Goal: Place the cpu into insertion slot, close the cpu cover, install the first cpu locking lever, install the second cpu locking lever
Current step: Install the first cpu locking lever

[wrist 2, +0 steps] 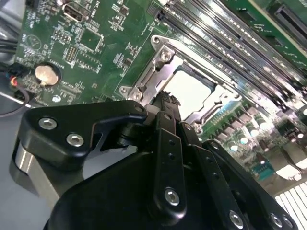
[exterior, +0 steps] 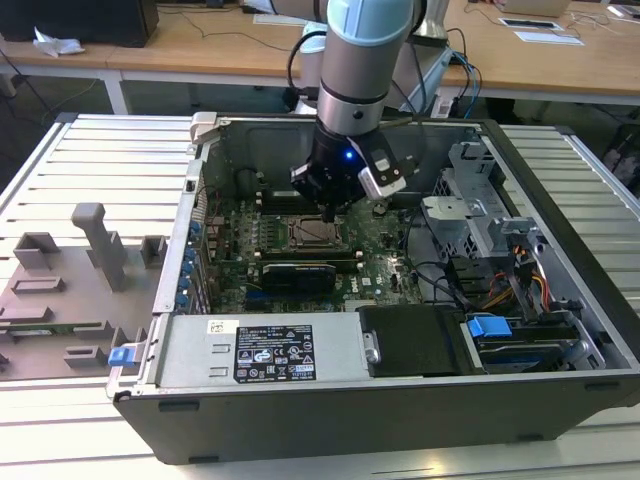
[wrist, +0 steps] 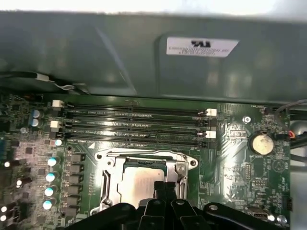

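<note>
Exterior view: open computer case (exterior: 400,400) lying on a slatted metal worktop (exterior: 90,160). The arm reaches down into it; its pincer (exterior: 327,212) hangs directly over the insertion slot (exterior: 312,233) near the middle of the green motherboard (exterior: 235,235). A grey fixture plate (exterior: 60,290) lies on the worktop to the exterior view's left of the case. A wooden desk (exterior: 230,45) stands behind.

Second wrist view: the pincer (wrist 2: 168,103) is clenched, its black fingers (wrist 2: 169,115) pressed together with nothing between them, the tip at the edge of the cpu cover (wrist 2: 158,72). The cpu (wrist 2: 188,88) lies flat in the slot, its pale metal top visible through the cover's window; the silvery cover frame lies down around it. A coin battery (wrist 2: 44,74) sits on the board well apart from the slot.

First wrist view: the cpu (wrist: 141,179) and cpu cover (wrist: 108,165) are seen from the opposite side, with the pincer (wrist: 165,188) tip overlapping the chip's near edge. Four long memory slots (wrist: 134,125) run just beside the cover, toward the grey case wall (wrist: 96,52). The coin battery (wrist: 261,143) is at the board's far corner.
</note>
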